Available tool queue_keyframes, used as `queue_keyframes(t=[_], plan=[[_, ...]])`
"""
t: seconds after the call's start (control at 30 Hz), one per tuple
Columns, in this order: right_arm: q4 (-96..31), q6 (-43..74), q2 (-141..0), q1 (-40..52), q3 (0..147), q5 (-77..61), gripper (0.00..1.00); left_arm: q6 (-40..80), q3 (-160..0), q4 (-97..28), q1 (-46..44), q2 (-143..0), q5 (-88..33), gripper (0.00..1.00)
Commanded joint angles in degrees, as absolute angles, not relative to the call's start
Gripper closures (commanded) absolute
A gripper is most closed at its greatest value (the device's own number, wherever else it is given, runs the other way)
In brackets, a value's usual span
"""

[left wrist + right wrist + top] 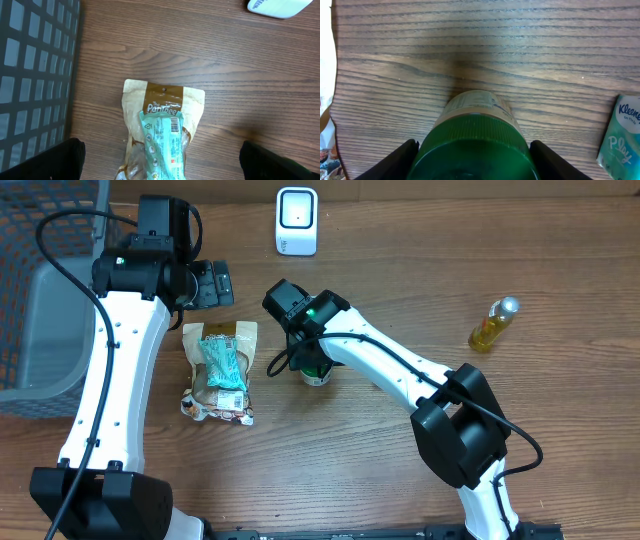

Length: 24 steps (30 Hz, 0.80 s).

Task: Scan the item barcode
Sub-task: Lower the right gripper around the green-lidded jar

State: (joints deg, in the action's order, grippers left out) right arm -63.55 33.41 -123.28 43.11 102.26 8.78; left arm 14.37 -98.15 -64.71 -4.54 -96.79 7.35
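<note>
At the 9 o'clock edge of the table point(400, 240) we see a grey basket point(40, 310). The left gripper point(215, 283) has its jaws spread fully and holds nothing. At its 6 o'clock lies a brown pouch point(225, 395) with a teal tissue pack point(222, 363) on top (barcode facing up). The white scanner point(297, 220) stands at 12 o'clock. The green-lidded jar point(472, 107) stands upright near the middle. The right gripper point(474, 162) flanks its lid closely, but we cannot tell if it presses. An oil bottle point(493, 323) is at 3 o'clock.
</note>
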Motion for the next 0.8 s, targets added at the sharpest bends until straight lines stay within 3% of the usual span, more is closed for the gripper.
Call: queue_keyframes(t=[0.0,0.07,0.43,0.77], plan=[[-62.04,32.99,-124.31,43.00,101.27,9.15,0.23,13.28,-99.26,-64.49,-4.95,-96.64,7.88,0.00],[-60.01,33.01,-124.31,43.00,101.27,10.90,0.15,13.28,-99.26,-64.49,-4.95,-96.64,7.88,0.00],[-63.99,33.26,-124.31,43.00,101.25,11.68,0.15,13.28,-99.26,-64.49,-4.95,-96.64,7.88,0.00],[-64.47,33.21,-124.31,43.00,101.25,8.95,0.25,13.28,-99.26,-64.49,-4.95,-96.64,7.88,0.00]])
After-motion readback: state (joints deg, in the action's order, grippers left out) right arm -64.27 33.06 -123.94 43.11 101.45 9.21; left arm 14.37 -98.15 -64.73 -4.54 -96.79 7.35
